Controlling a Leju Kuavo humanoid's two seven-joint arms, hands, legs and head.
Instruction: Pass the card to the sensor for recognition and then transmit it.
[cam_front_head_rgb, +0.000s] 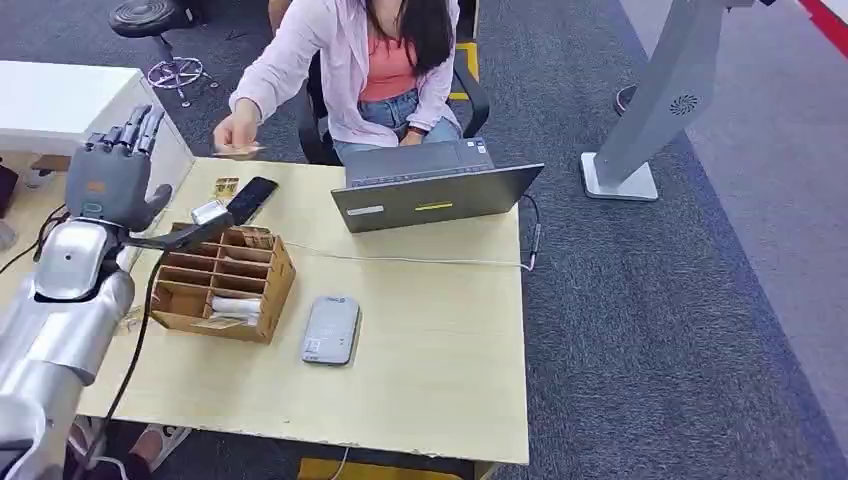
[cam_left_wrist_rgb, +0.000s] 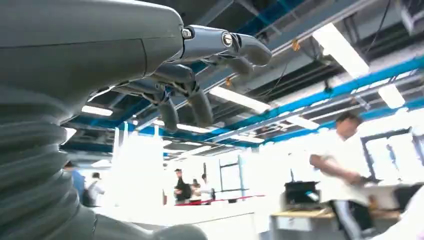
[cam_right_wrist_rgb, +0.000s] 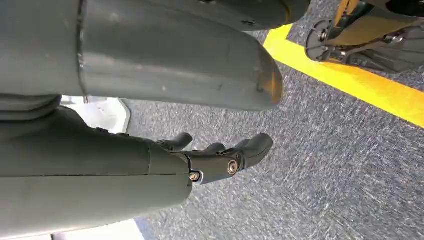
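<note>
My left hand is raised over the table's left end with its fingers spread upward and nothing in it; the left wrist view shows its fingers bare against a ceiling. A seated person across the table holds a small card out at the table's far edge, just right of that hand and apart from it. The flat grey sensor lies mid-table. In the right wrist view my right hand hangs over carpet, fingers loosely extended, holding nothing.
A wooden divided box stands left of the sensor, with a black phone and a small card-like item behind it. An open laptop sits at the far side, its cable crossing the table. A grey stand is on the right.
</note>
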